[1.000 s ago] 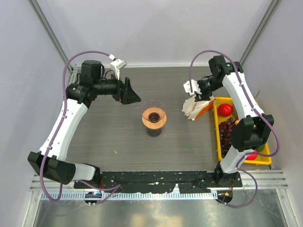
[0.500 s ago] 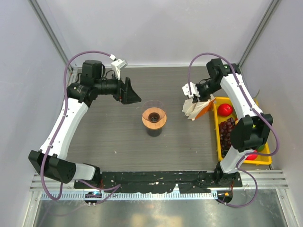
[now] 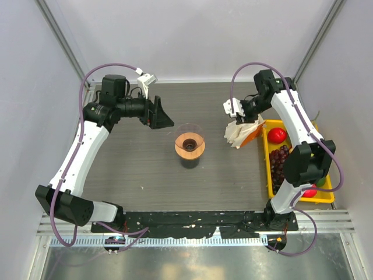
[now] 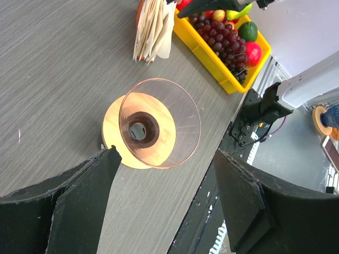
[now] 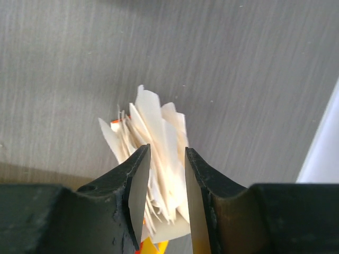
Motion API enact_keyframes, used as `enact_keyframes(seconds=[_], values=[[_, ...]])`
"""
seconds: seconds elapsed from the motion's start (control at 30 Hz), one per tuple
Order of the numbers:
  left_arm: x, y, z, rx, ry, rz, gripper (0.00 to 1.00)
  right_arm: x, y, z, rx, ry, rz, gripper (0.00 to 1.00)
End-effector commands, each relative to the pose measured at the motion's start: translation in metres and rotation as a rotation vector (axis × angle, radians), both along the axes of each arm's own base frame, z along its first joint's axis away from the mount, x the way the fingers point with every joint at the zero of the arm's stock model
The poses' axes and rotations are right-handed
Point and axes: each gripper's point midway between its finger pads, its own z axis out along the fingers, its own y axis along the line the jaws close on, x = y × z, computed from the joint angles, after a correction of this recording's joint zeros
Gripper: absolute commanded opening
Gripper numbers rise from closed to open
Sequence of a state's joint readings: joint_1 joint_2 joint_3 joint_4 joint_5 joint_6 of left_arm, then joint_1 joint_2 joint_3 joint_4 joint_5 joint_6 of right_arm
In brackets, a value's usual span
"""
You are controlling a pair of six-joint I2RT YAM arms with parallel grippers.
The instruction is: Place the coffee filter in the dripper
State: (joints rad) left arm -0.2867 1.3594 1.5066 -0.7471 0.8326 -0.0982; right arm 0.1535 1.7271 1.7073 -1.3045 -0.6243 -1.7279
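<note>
Several fanned white filters (image 5: 154, 123) sit below parted right jaws; left jaws gape; dripper (image 4: 159, 123) clear, wood-collared.

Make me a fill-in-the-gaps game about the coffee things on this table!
The dripper has ___ inside it.
The bunch of paper filters lies beside the ___ tray.
The left gripper holds its jaws wide ___.
Missing words: nothing; yellow; open.
</note>
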Motion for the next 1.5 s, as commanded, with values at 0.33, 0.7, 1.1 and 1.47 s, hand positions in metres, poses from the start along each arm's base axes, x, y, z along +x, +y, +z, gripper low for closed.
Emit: enact_keyframes(seconds=[0.33, 0.7, 1.1, 1.47], values=[[0.006, -0.002, 0.008, -0.027, -0.027, -0.010, 0.81, 0.026, 0.015, -0.006, 0.025, 0.005, 0.009, 0.43], [0.013, -0.001, 0.003, -0.027, 0.000, 0.004, 0.81, 0.030, 0.012, -0.020, -0.005, 0.029, 0.031, 0.37], [0.016, 0.001, 0.000, -0.031, 0.020, 0.019, 0.81, 0.017, 0.009, -0.028, -0.031, 0.075, 0.053, 0.28], [0.017, 0.004, 0.000, -0.032, 0.031, 0.029, 0.81, 0.014, 0.007, -0.020, -0.037, 0.072, 0.053, 0.05]])
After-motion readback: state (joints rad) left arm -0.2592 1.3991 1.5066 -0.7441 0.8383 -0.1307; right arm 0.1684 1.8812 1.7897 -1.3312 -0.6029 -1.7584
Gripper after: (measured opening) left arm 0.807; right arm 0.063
